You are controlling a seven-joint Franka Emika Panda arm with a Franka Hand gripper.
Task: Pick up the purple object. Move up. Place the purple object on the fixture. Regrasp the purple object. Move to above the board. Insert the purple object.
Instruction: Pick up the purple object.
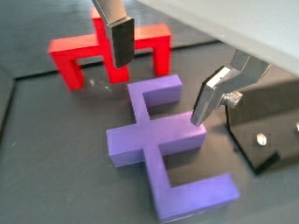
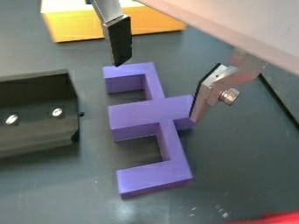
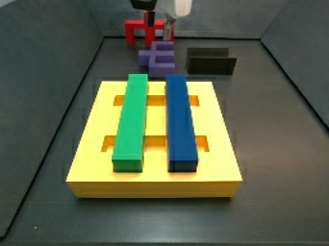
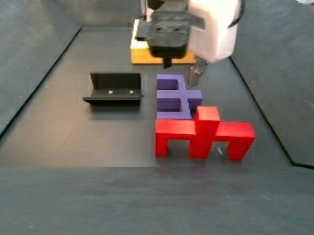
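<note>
Hovering above 1 purple object [image 2: 149,122], pincer [image 2: 162,77] open w/ gaps

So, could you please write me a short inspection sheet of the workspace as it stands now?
Surface: dark grey floor, walled in.
Purple object: lying flat on the floor, not lifted.
Fixture: on the floor beside the purple object, nothing on it.
Board: yellow, carrying a green bar and a blue bar side by side.
Clutter: red piece standing next to the purple object.
Gripper: open, well above the purple object, fingers spread over it; not touching it.
Cables: nothing seen.
Surroundings: nothing seen beyond the walls.
</note>
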